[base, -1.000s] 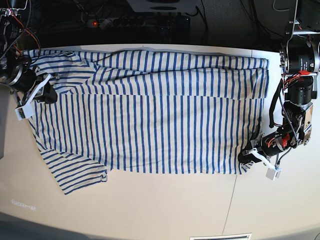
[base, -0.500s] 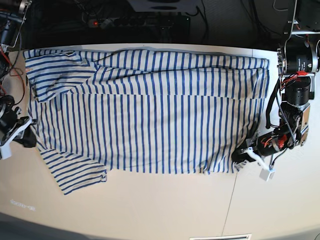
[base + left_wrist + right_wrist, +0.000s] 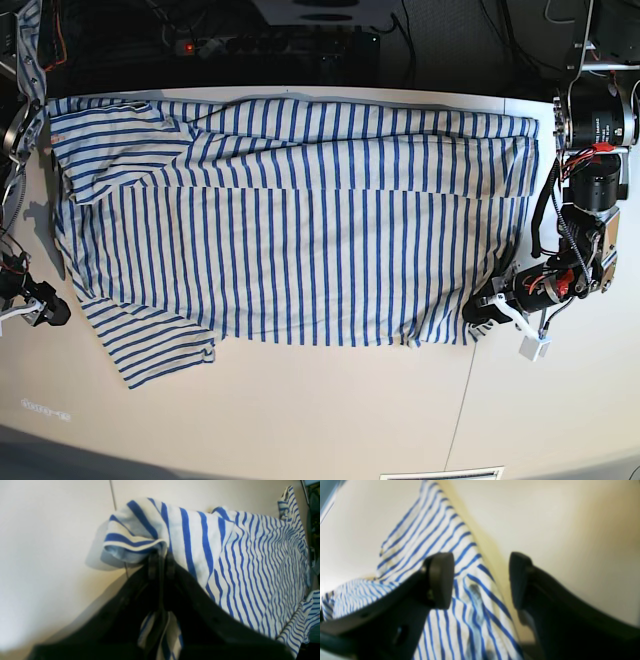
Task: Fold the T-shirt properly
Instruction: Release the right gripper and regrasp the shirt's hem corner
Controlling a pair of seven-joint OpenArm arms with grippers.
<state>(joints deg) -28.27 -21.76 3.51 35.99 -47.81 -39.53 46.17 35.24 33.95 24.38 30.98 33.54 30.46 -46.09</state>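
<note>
The T-shirt (image 3: 300,220), white with blue stripes, lies spread flat across the table, one sleeve (image 3: 155,350) at the lower left. My left gripper (image 3: 483,312) sits at the shirt's lower right corner. In the left wrist view it (image 3: 160,555) is shut on the hem, and the pinched corner (image 3: 135,540) bunches up off the table. My right gripper (image 3: 50,310) is at the shirt's left edge, beside the lower sleeve. In the right wrist view it (image 3: 481,580) is open, with striped fabric (image 3: 432,530) under and between the jaws.
A power strip (image 3: 185,45) with a red light and cables lie behind the table's far edge. A seam (image 3: 465,400) runs down the table top at the right. The left arm's base (image 3: 595,130) stands at the right edge.
My right gripper has moved from the shirt's upper left shoulder down the left edge to beside the lower sleeve. My left gripper has drawn the hem corner slightly leftward.
</note>
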